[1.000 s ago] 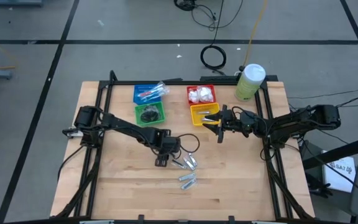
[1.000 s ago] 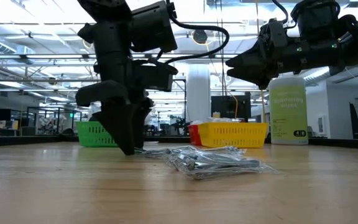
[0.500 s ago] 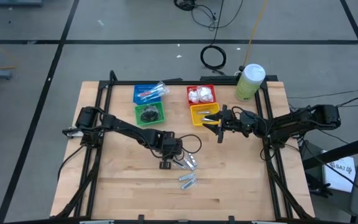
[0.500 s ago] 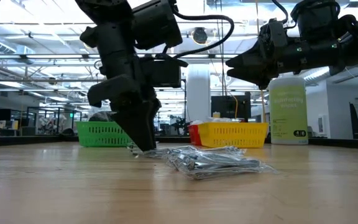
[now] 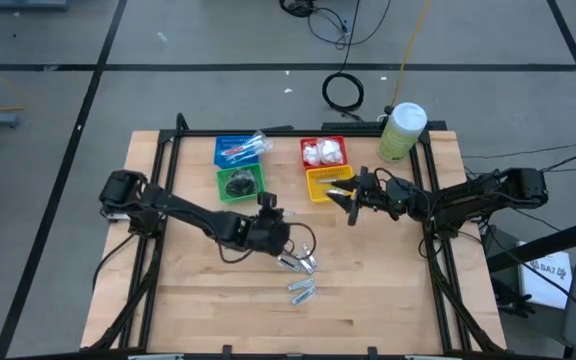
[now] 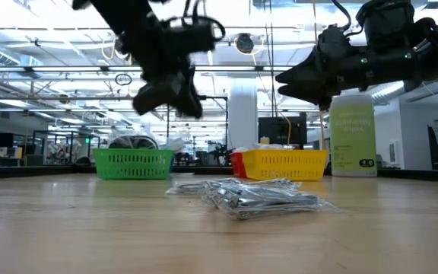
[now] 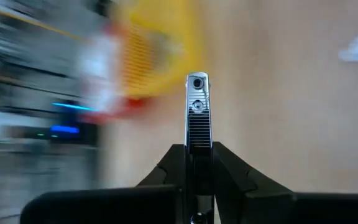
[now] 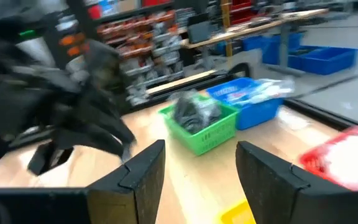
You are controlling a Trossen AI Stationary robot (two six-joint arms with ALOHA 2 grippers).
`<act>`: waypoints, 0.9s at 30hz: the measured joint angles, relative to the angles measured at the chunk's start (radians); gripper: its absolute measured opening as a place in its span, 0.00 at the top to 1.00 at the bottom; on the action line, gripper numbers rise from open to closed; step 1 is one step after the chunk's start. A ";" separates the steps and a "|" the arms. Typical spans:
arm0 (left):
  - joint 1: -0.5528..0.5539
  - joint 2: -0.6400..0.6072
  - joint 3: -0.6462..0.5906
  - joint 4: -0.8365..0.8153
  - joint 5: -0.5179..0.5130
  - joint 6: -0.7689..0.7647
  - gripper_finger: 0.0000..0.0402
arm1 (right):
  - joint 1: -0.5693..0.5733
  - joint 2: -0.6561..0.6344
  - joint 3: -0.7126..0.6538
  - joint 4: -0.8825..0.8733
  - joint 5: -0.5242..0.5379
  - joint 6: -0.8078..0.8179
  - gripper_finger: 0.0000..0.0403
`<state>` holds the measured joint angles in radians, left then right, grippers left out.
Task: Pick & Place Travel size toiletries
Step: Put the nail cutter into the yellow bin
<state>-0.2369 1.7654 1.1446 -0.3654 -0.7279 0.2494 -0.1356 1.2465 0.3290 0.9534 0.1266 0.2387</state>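
Left gripper [image 7: 198, 168]: you see its jaws closed on one silver nail clipper, which stands straight out from between the fingertips. In the low view this gripper [image 6: 175, 97] hangs well above the wood. From above it [image 5: 271, 232] sits near the table's middle, just beside the loose nail clippers.

Right gripper [image 5: 349, 207]: its jaws stand apart with nothing between them; the wrist view shows clear space between its two fingers [image 8: 143, 171]. From above it hovers at the edge of the yellow basket [image 5: 325, 181]. In the low view it [image 6: 284, 77] is raised over that basket [image 6: 284, 163].

Remaining nail clippers: you find two small clusters of wrapped silver nail clippers lying flat on the table [image 5: 188, 290], one just beside the left gripper, one nearer the front edge. In the low view they [image 6: 253, 195] form one heap in clear wrap.

Blue basket [image 5: 240, 150]: holds wrapped toothbrushes [image 5: 248, 149], which overhang its rim.

Green basket [image 5: 239, 183]: holds dark discs [image 5: 238, 183].

Red basket [image 5: 323, 152]: holds white packets [image 5: 322, 152].

Yellow basket, contents: a few pale items lie inside; you cannot tell what they are.

Canister [image 5: 401, 133]: pale green, white lid, upright at the table's far right corner, behind the yellow basket.
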 joint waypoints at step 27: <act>0.008 0.001 0.002 0.265 -0.251 0.358 0.90 | 0.059 0.330 0.276 0.010 -0.086 0.098 0.54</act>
<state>-0.2291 1.7660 1.1469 -0.1001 -0.9785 0.6072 -0.0765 1.5764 0.6049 0.9638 0.0404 0.3367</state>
